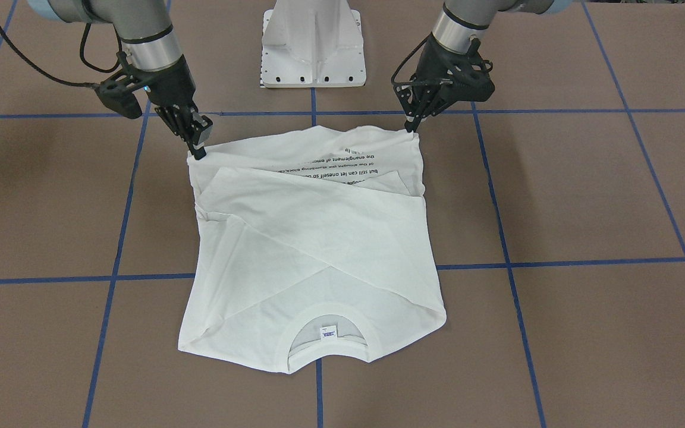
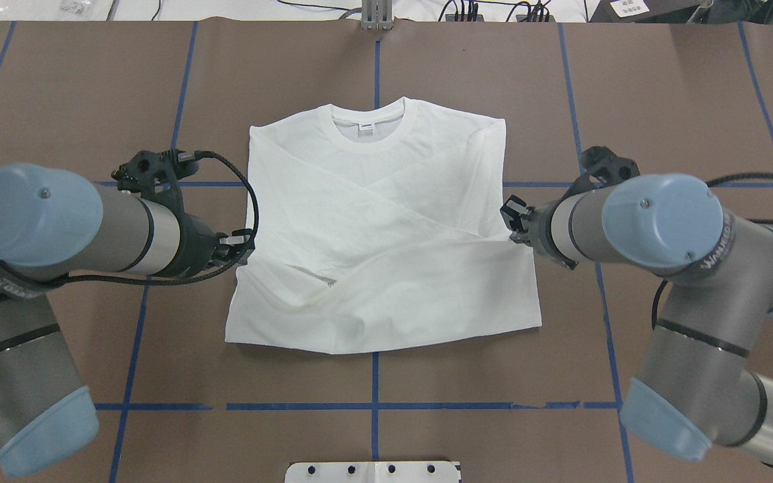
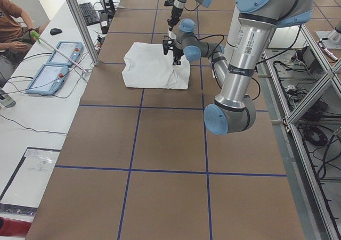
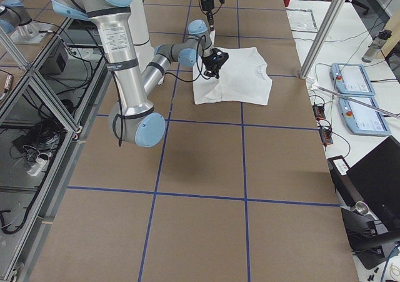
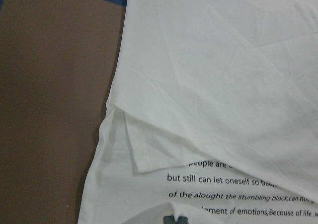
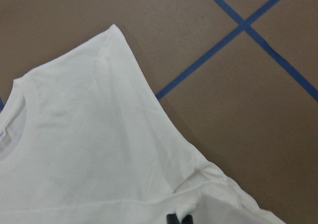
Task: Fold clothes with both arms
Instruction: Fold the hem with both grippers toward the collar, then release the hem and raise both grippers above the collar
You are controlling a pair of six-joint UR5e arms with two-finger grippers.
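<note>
The white long-sleeved T-shirt (image 1: 319, 238) lies printed side down, sleeves crossed over its back. Its collar (image 1: 327, 348) and neck label (image 1: 327, 332) point away from the robot. My left gripper (image 1: 412, 126) and right gripper (image 1: 199, 154) are each shut on a hem corner. They hold the hem raised and turned over toward the collar, so the black text (image 1: 342, 163) on the underside shows. The overhead view shows the left gripper (image 2: 244, 245) and right gripper (image 2: 512, 228) at the shirt's (image 2: 373, 201) two sides. The left wrist view shows the text (image 5: 233, 194).
The white pedestal base (image 1: 313, 47) stands just behind the shirt. Blue tape lines (image 1: 556, 261) grid the brown table. An operator (image 3: 13, 27) and two control tablets (image 3: 53, 64) are on a side bench beyond the table's far edge.
</note>
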